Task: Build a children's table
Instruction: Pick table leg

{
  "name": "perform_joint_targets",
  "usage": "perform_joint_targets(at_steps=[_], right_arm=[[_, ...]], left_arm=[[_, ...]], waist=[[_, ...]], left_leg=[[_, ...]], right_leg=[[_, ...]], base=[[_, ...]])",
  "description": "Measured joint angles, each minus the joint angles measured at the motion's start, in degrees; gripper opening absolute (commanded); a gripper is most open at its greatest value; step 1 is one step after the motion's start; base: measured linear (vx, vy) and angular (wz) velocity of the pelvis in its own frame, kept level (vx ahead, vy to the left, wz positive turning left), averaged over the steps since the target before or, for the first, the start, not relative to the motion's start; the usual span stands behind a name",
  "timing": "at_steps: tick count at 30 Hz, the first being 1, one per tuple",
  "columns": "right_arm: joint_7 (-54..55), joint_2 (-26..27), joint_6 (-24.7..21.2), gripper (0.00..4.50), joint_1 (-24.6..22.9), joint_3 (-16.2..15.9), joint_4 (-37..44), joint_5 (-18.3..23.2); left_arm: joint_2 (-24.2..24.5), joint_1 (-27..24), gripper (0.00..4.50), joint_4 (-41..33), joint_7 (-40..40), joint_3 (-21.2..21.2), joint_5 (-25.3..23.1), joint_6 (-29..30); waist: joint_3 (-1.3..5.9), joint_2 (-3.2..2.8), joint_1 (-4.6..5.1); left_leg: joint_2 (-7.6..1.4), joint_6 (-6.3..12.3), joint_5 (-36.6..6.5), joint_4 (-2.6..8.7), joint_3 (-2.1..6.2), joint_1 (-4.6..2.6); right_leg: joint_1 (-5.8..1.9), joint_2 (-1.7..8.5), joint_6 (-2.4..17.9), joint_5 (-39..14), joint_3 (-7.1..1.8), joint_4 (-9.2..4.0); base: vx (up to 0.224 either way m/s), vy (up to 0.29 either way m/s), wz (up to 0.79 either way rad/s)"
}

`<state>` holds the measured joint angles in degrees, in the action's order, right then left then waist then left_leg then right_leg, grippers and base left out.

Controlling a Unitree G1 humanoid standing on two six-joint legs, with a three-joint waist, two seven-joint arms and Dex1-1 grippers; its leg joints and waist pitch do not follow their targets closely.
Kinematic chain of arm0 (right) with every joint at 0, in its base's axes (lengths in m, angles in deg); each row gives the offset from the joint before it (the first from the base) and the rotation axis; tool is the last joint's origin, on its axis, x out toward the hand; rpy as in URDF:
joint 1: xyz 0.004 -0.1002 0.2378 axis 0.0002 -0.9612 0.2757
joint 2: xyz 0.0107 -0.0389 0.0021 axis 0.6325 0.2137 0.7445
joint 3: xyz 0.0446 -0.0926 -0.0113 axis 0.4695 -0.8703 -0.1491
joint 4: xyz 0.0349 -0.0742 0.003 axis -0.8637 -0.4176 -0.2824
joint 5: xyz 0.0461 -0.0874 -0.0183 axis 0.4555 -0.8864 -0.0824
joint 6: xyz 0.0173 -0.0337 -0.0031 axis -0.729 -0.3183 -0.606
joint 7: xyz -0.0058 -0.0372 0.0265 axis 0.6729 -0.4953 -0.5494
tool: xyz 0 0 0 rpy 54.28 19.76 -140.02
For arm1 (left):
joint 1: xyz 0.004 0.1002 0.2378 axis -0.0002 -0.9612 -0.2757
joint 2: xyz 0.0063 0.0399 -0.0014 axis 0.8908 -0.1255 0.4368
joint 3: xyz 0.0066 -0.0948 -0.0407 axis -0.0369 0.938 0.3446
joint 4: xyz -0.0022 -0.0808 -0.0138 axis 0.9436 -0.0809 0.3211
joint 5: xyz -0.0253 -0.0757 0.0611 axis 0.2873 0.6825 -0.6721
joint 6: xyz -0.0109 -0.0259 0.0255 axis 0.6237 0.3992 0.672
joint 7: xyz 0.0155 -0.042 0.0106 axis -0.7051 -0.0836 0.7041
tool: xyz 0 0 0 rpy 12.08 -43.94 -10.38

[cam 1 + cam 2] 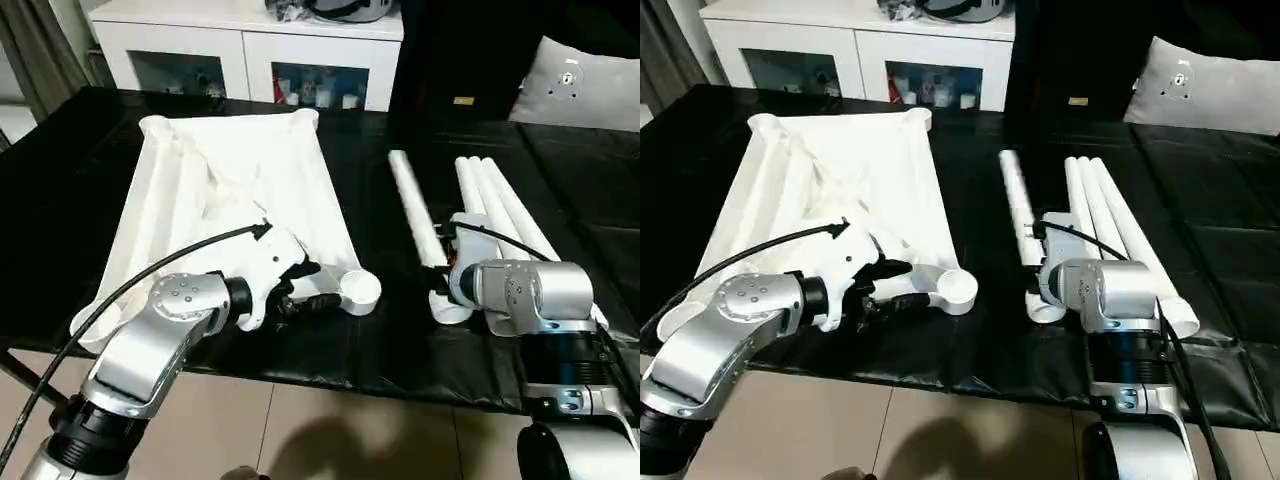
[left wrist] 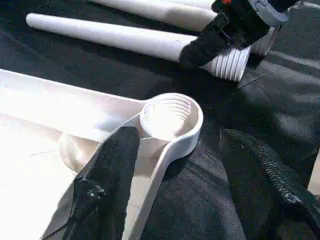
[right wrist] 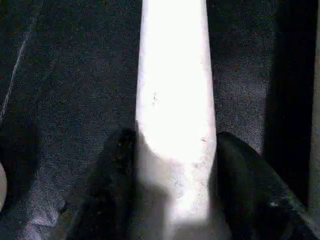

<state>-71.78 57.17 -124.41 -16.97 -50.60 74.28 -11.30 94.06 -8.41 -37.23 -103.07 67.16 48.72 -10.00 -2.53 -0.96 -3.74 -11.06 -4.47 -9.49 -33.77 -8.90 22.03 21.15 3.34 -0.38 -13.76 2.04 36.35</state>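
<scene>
The white tabletop (image 1: 230, 180) lies underside up on the left of the black work table, with a round corner socket (image 1: 357, 288) at its near right corner. My left gripper (image 2: 180, 137) is open and straddles the rim by that socket, one finger (image 2: 107, 185) inside the top and the other above the black cover. Right of the top lies one white leg (image 1: 415, 205). My right gripper (image 3: 175, 145) is shut on it near its ribbed thick end (image 2: 232, 62). Three more legs (image 1: 500, 210) lie side by side further right.
The black work table (image 1: 400, 350) ends just in front of my arms, with tiled floor below. A white cabinet (image 1: 250, 50) stands behind the table, and a grey cushion (image 1: 580, 85) at the back right. A black cable (image 1: 150, 270) runs along my left forearm.
</scene>
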Motion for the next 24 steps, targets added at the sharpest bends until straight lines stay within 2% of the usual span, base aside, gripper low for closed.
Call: perform_joint_targets(at_steps=[4, 15, 19, 21, 24], right_arm=[[-0.15, 0.02, 0.15, 1.98, 0.00, -0.08, -0.12, -0.05], [-0.31, 0.20, 0.69, 1.95, -0.12, 0.60, -0.12, -0.05], [0.09, 1.64, 9.09, 1.95, -1.03, 4.80, 0.83, 1.30], [-0.22, 1.61, 11.59, 1.95, -1.01, 5.89, 2.52, 1.86], [-3.32, 1.47, 19.00, 1.95, -1.04, 7.49, 4.26, 3.47]], left_arm=[[0.07, 0.00, 2.88, 0.00, 0.03, 0.00, -0.01, 0.00], [0.06, 0.00, 2.88, 0.02, 0.21, -0.62, -0.01, -0.03], [-1.01, 0.18, 2.88, 0.68, 1.75, -0.46, -0.25, -2.16], [-1.45, 0.33, 2.88, 1.25, 2.19, -0.32, -0.27, -2.61], [-4.04, 1.94, 2.88, 3.88, 4.33, 1.26, -0.24, -4.31]], waist=[[0.03, 0.11, 0.00], [0.03, 0.11, 0.00], [0.02, 0.10, -0.03], [0.02, 0.10, -0.01], [0.02, 0.10, -0.08]], left_leg=[[0.00, 0.00, 0.00, 0.00, -0.01, 0.00], [0.00, -0.01, 0.01, -0.01, 0.00, 0.00], [0.01, -0.01, 0.01, -0.02, -0.01, 0.04], [0.00, 0.00, 0.01, -0.01, -0.01, 0.04], [0.00, 0.10, 0.08, -0.02, -0.01, 0.11]], right_leg=[[0.00, 0.00, 0.00, 0.00, 0.00, 0.01], [0.00, 0.00, 0.00, 0.00, 0.00, 0.04], [0.10, 0.01, 0.00, 0.00, -0.03, 0.13], [0.11, 0.01, 0.00, 0.00, -0.02, 0.16], [0.20, 0.01, 0.00, 0.00, -0.01, 0.25]], base=[[0.000, 0.000, 0.00], [0.000, 0.000, 0.00], [0.000, 0.000, 0.00], [0.000, 0.000, 0.00], [0.000, 0.000, 0.00]])
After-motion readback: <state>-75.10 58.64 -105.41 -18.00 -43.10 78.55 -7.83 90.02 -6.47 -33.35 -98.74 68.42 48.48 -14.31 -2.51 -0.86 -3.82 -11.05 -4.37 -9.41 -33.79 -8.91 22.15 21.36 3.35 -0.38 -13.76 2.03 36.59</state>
